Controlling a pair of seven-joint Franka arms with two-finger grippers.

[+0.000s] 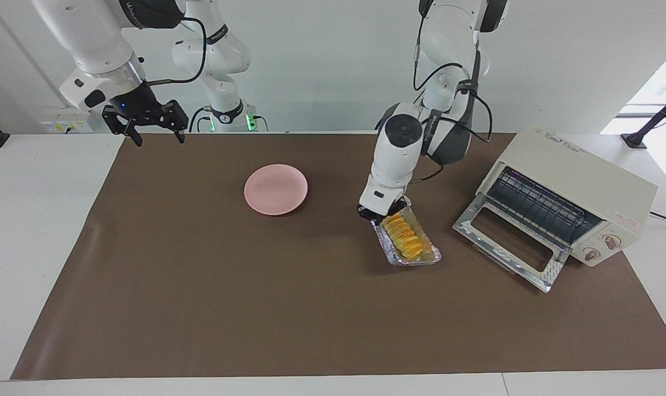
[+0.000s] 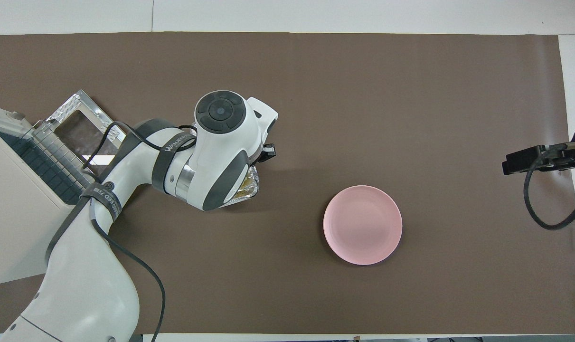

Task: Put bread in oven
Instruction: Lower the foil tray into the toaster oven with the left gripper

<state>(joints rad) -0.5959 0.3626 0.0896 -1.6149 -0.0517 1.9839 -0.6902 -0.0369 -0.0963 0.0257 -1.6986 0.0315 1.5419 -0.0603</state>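
From the facing view, my left pincer (image 1: pixel 378 215) is down at the end of the foil tray (image 1: pixel 420 258) that lies nearest the robots, and I cannot tell whether it is clamped on the rim or only at it. The bread (image 1: pixel 403 237) lies in that tray, over the brown mat (image 1: pixel 201 286) toward my left arm's end of the table, just beside the oven (image 1: pixel 580 192), whose door (image 1: pixel 508 247) hangs open with the rack showing. My right pincer (image 1: pixel 146 122), fingers apart, waits over the middle of the mat's edge at the right arm's end. A pink plate (image 1: pixel 276 188) sits mid-mat, well apart. From overhead, my left arm covers nearly all of the tray (image 2: pixel 249 187); the bread is hidden, the oven (image 2: pixel 16 204) sits at the mat's edge, the plate (image 2: pixel 362 224) near the middle. I judge the loaf light and soft, the foil thin and easily crumpled, so the rim is the place to hold, gently and level
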